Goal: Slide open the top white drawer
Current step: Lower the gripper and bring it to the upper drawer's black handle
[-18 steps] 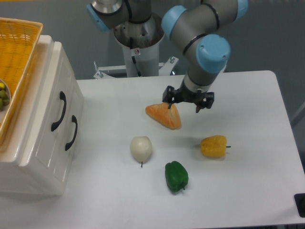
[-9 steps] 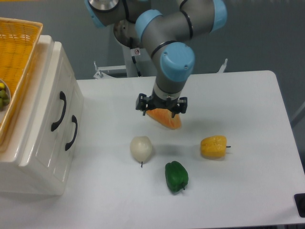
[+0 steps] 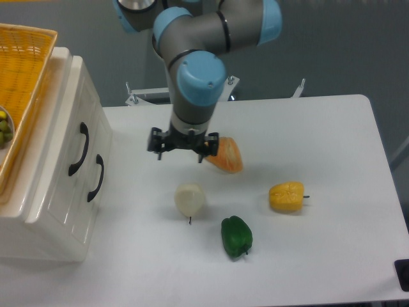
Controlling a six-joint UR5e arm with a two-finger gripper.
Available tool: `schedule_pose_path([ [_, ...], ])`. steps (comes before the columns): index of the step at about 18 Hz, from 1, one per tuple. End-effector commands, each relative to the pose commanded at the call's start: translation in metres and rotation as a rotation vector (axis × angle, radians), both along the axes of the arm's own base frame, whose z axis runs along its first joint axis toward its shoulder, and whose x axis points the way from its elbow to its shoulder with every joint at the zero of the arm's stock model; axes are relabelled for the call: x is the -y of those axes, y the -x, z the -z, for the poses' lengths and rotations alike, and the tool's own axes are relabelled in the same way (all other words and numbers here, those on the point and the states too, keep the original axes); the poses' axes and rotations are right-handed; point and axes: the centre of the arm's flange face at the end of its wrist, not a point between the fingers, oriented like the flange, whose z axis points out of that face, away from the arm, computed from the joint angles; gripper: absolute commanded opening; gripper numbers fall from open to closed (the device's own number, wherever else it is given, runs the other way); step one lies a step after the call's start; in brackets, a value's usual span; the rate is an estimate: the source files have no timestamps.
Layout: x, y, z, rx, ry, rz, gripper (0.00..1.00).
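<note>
Compared with the frame 0.5 s back, I see the two-finger gripper (image 3: 182, 148) has shifted left across the white table (image 3: 332, 141); it was directly over the orange wedge-shaped toy fruit (image 3: 227, 155) and now hangs to that wedge's left, with only its right-hand finger overlapping the wedge's edge. Against the frame 1 s back the shift is larger still (it began right of the wedge). Nothing on the table has moved between frames.

Gripper state: fingers spread wide apart, nothing between them. Both dark fingertips (image 3: 154, 143) point down and sit above the tabletop, as far as I can judge from this single view.

The top white drawer (image 3: 67, 137), a glossy white plastic front with 1 black curved handle (image 3: 79, 149), is closed flush in the white cabinet (image 3: 45, 217) at the table's left edge. It lies to the left of the gripper, with bare table between them; no contact. The second drawer front (image 3: 83, 185) with its own black handle sits beside it, also closed.

Other items: a white onion-shaped toy (image 3: 190, 199) just below the gripper, a green toy bell pepper (image 3: 236, 236) lower right of it, a yellow toy bell pepper (image 3: 287, 196) further right. A yellow woven basket (image 3: 22, 83) rests on top of the cabinet.
</note>
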Motion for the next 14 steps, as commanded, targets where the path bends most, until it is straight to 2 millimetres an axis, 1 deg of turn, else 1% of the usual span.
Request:
schedule_pose_path([
  [5, -0.014, -0.029, -0.005, 0.016, -0.005, -0.01, 1.0],
  [11, -0.022, -0.047, -0.01, 0.063, -0.025, -0.004, 1.0],
  [13, -0.025, -0.055, -0.009, 0.067, -0.019, 0.009, 1.0],
  [14, -0.025, -0.056, -0.009, 0.071, -0.016, 0.011, 1.0],
])
